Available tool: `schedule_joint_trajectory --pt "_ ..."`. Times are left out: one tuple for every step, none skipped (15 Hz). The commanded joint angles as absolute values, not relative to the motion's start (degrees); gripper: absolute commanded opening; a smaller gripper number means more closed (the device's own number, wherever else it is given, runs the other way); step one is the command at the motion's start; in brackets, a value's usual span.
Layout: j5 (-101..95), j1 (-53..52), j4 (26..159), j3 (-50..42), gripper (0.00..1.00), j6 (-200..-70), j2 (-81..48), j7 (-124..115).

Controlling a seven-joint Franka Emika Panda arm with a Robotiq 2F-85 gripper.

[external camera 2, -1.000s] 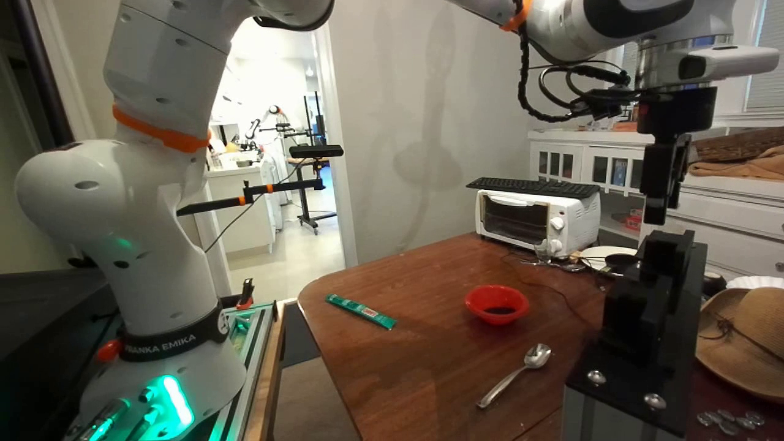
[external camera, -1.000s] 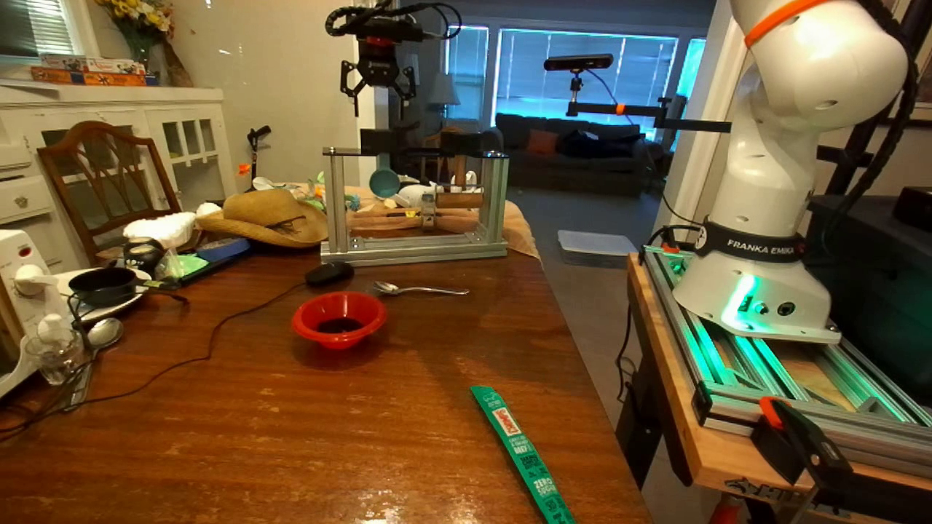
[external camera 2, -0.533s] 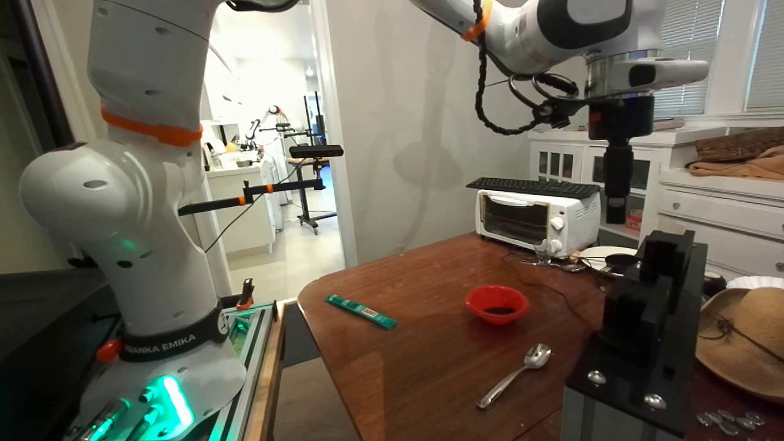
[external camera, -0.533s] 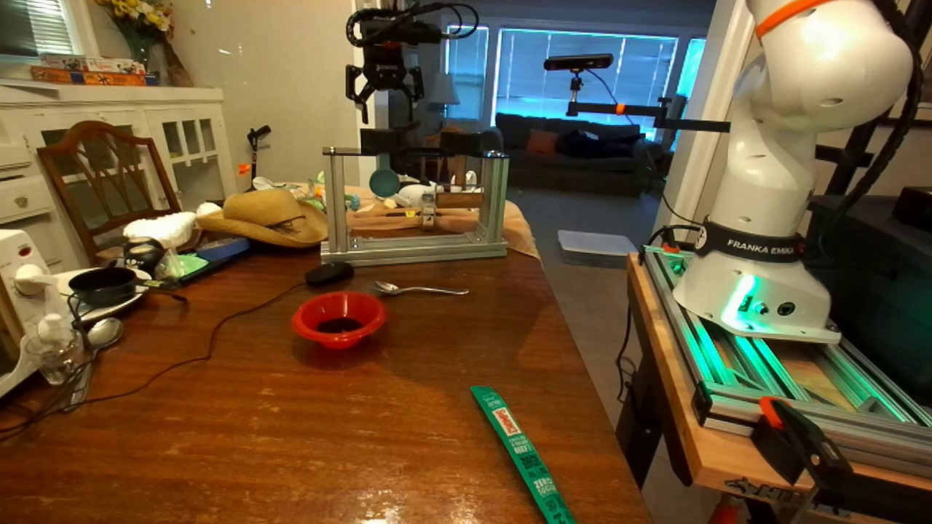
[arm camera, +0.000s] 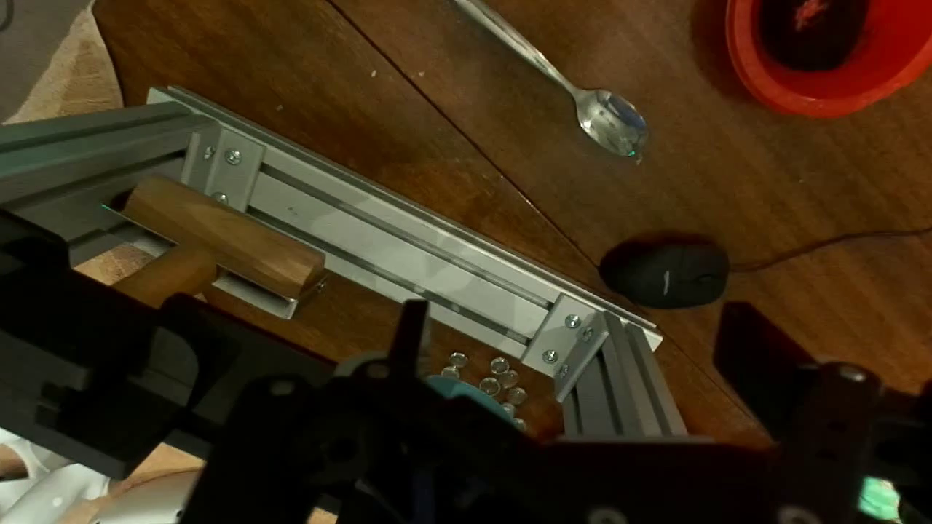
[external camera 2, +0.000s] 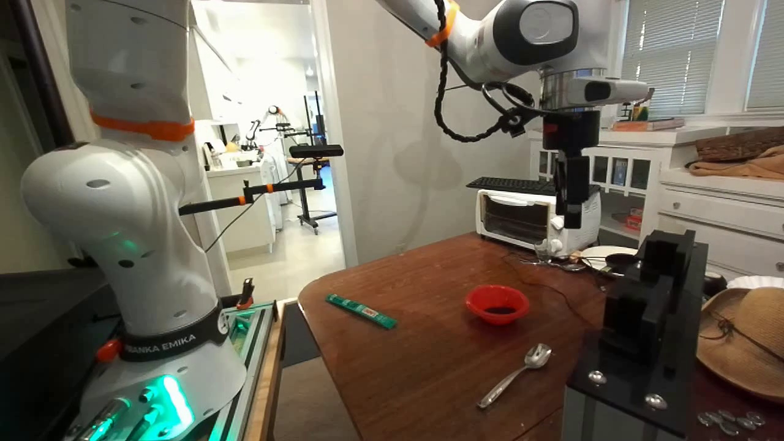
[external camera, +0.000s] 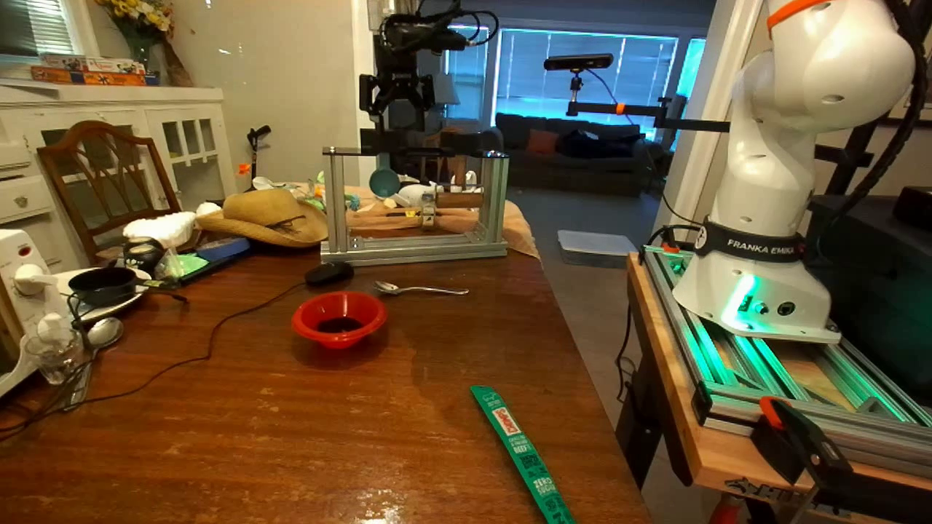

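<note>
While nothing sits between them, the fingers (arm camera: 409, 336) stand wide apart, pointing down from the gripper (arm camera: 577, 311). It hangs in the air, nearest to the metal frame (arm camera: 408, 246); in an exterior view a gap shows between it and the black blocks (external camera 2: 631, 312) on the frame's top.

That frame stands across the table (external camera: 240, 437), one end near the edge that faces the robot's base (external camera: 790, 287). Below its top a teal scoop (external camera: 384, 182) shows, apparently hanging, with a wooden mallet (arm camera: 226, 236) toward the end nearer that edge. Clear beads (arm camera: 489, 386) lie on the table, on the side of the frame away from the spoon (arm camera: 603, 116).

Just in front of the frame lies a mouse (arm camera: 666, 273), and near it that spoon, flat, its handle toward the edge facing the base. Farther along is a red bowl (external camera: 339, 309), upright, with something dark inside; what it is cannot be told. A green packet (external camera 2: 361, 311) lies by the same edge, toward the table's rounded corner.

At this stage of the handling, a fair judgement is that no grasp is made: the scoop is at the frame, the spoon, bowl and packet rest on the table, and the gripper touches none of them. Any lifting looks left to do; what may already be finished, these views do not tell.
</note>
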State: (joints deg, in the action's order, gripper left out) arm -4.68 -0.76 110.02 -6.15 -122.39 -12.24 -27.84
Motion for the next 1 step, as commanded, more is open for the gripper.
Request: schedule_joint_trajectory --pt "-4.7 -0.4 109.7 -5.8 1.0 -122.2 -12.3 -27.9"
